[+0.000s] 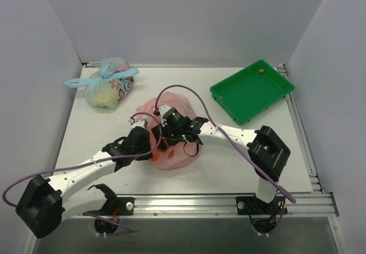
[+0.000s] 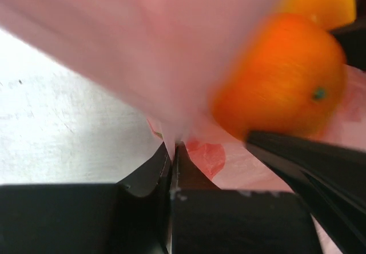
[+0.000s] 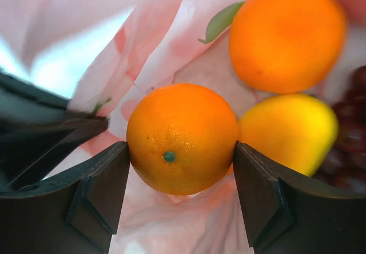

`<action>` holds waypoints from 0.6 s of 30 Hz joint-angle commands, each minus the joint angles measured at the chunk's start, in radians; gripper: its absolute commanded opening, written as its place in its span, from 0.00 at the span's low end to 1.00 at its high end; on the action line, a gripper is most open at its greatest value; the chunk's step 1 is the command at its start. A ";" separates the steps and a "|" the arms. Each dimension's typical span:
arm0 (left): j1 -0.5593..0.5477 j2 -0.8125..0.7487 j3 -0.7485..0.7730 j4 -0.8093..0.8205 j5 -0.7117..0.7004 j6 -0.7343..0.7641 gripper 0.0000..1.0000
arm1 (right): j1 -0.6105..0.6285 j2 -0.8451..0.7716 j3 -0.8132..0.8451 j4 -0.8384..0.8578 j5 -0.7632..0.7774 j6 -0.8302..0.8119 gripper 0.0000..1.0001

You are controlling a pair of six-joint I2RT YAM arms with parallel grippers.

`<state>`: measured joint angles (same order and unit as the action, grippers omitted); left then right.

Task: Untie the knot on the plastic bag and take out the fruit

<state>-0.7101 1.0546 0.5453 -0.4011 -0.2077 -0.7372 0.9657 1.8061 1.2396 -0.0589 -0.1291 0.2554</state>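
Observation:
The pink plastic bag [image 1: 174, 106] lies mid-table with its mouth open; its knot is out of view. My left gripper [image 1: 153, 146] is shut on a fold of the bag's pink film [image 2: 154, 54] at the mouth, jaws pressed together [image 2: 173, 146]. My right gripper [image 1: 170, 129] reaches into the bag, and its two fingers touch both sides of a round orange [image 3: 182, 138]. That orange also shows in the left wrist view [image 2: 280, 76]. Behind it in the bag lie a second orange [image 3: 286, 36], a yellow mango [image 3: 286, 131] and dark grapes [image 3: 349, 145].
A green tray [image 1: 246, 94] stands at the back right with a small orange bit [image 1: 261, 69] in its far corner. A blue-tied bag with pastel contents [image 1: 108, 88] sits at the back left. White walls enclose the table.

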 commanded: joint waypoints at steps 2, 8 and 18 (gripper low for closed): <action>0.098 0.070 0.155 0.012 0.030 0.105 0.00 | -0.038 -0.174 0.023 0.011 0.062 -0.025 0.12; 0.185 0.174 0.329 -0.041 0.123 0.194 0.00 | -0.113 -0.326 0.014 0.021 0.126 -0.051 0.10; 0.204 0.269 0.413 -0.022 0.143 0.311 0.00 | -0.468 -0.528 -0.095 0.051 0.232 -0.013 0.11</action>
<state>-0.5194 1.3239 0.9432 -0.4335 -0.1059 -0.4828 0.6014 1.3178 1.1847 -0.0238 0.0219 0.2195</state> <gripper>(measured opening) 0.046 0.672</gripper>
